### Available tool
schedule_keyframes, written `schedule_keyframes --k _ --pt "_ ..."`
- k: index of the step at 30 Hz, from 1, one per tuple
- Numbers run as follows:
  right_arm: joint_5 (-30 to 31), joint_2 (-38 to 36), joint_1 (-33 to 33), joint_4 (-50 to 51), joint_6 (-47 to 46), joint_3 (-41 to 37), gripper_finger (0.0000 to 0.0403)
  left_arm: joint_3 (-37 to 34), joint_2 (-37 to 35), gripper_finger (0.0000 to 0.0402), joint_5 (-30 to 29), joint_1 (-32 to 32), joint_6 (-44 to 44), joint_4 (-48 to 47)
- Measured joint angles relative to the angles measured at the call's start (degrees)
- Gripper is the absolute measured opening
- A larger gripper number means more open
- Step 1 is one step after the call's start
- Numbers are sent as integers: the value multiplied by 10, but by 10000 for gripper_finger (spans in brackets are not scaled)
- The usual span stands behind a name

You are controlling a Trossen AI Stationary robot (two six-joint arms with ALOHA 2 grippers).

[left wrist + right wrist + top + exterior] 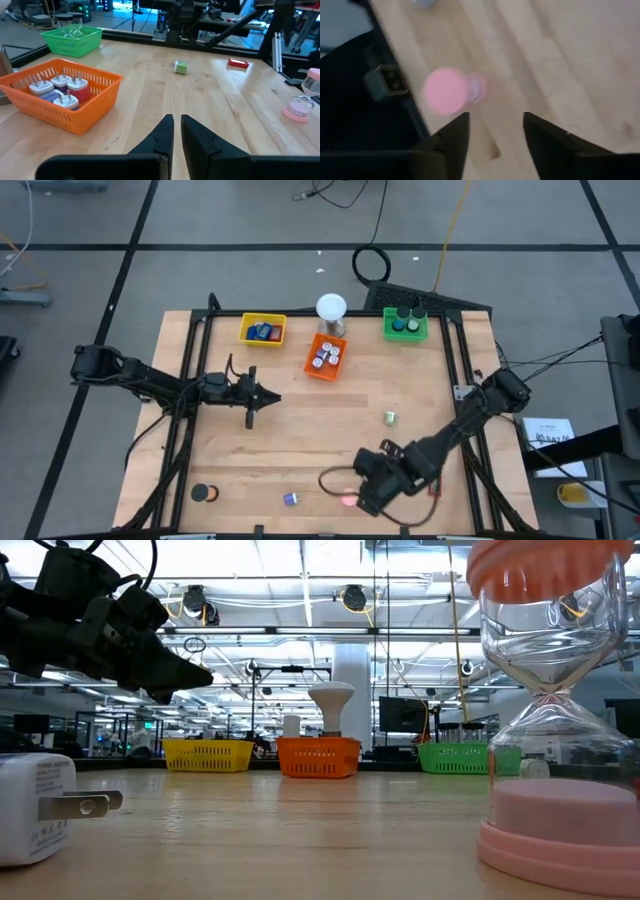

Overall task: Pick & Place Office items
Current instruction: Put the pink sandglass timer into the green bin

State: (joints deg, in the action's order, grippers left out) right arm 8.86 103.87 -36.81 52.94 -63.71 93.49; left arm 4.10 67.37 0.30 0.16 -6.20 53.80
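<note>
A pink sand timer stands upright on its base near the table's front edge; it fills the right of the low view. My right gripper hangs open just above and beside it, pointing steeply down, with the timer ahead of its fingers. A white charger plug lies left of the timer, and a black roll sits farther left. A small green piece and a red piece lie toward the right. My left gripper waits shut at mid-left, pointing level.
At the far edge stand a yellow tray with blue and red pieces, an orange tray with several chargers, a green tray and a white globe lamp. Bare wood lies between the arms. Black frame rails run along both table sides.
</note>
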Motion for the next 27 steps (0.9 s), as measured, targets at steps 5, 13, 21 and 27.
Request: schedule_keyframes --k 5,13,21,27 --pt "71 0 -34 -54 54 0 254 0 0 31 -1 0 0 0" --pt "154 5 -50 -104 157 -5 320 0 0 31 0 0 0 0" --pt "134 18 -45 -210 234 -61 330 0 0 31 0 0 0 0" --pt "136 17 -46 -224 245 -88 330 0 0 31 -3 0 0 0"
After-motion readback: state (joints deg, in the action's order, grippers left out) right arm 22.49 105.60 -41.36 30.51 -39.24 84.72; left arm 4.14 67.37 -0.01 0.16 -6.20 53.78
